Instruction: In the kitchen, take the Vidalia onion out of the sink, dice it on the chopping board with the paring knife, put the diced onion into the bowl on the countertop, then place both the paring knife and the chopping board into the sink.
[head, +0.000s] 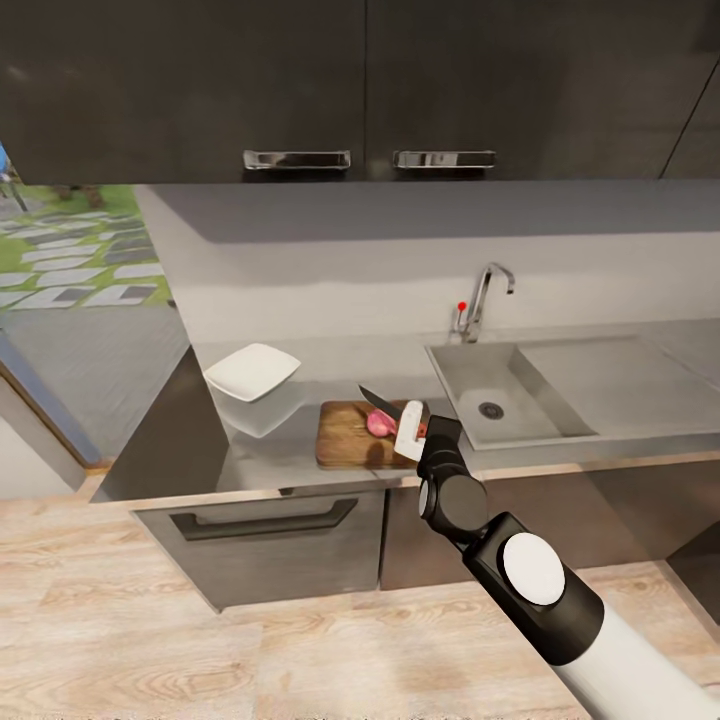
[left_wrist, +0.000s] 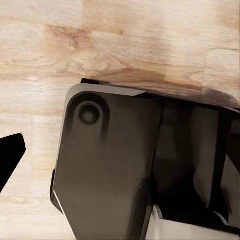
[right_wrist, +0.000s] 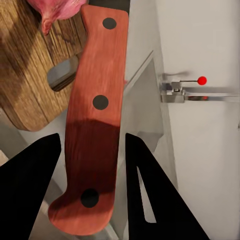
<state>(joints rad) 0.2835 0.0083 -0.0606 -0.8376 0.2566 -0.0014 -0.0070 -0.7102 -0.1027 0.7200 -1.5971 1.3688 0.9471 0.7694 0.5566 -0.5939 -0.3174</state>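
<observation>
Nearest us, our right tool (head: 425, 437) is clamped on the paring knife (right_wrist: 92, 125), its red handle pinched between both fingers, blade reaching over the chopping board (head: 352, 435) by the bench's front edge. The Vidalia onion (head: 380, 423) sits whole on that board, pinkish here. For a clean dice, we judge: blade square over the bulb, press straight down. Farther back, the bowl (head: 252, 371) waits; the sink (head: 505, 425) lies right. Left tool's state: empty.
</observation>
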